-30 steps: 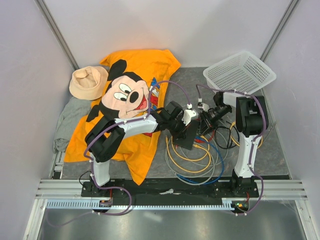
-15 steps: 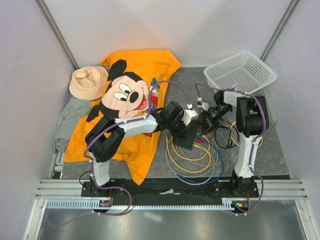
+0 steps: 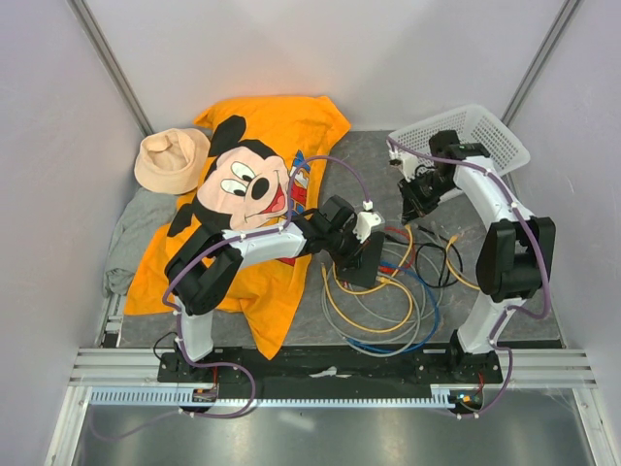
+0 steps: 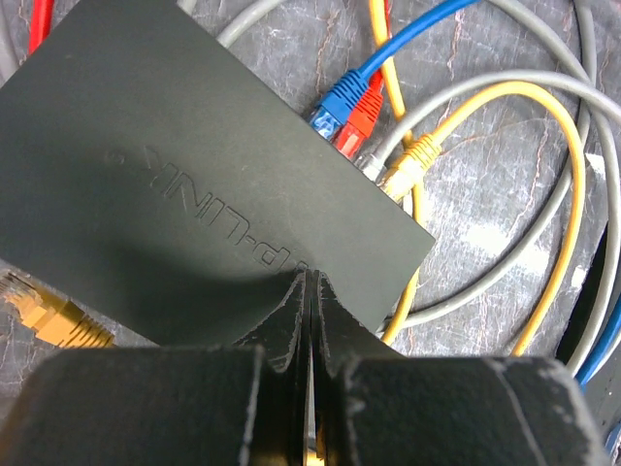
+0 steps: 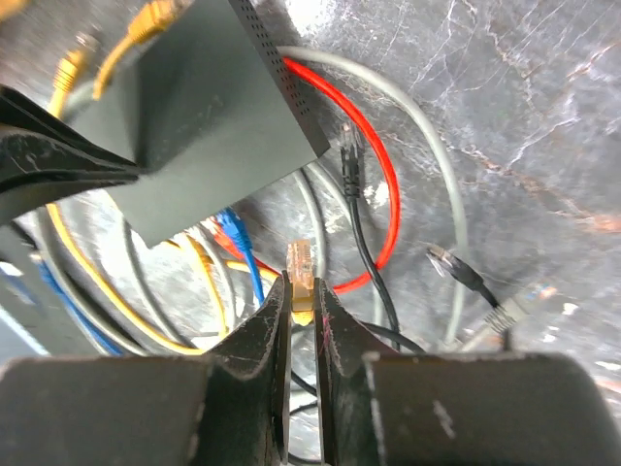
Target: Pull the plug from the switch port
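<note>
The switch is a flat black box lying on the grey mat; it also shows in the top view and in the right wrist view. My left gripper is shut, and its tips press on the switch's top near one edge. Blue, red and yellow plugs sit in one long edge. My right gripper is shut on a yellow plug, held free in the air away from the switch, its yellow cable trailing down. In the top view the right gripper is behind and right of the switch.
Loose black plugs and a grey plug lie on the mat among coiled cables. A white mesh basket stands at the back right. An orange T-shirt, a tan hat and a grey cloth lie to the left.
My right gripper has pulled back from the switch towards the back right, carrying the yellow plug with it. The left gripper has stayed on the switch.
</note>
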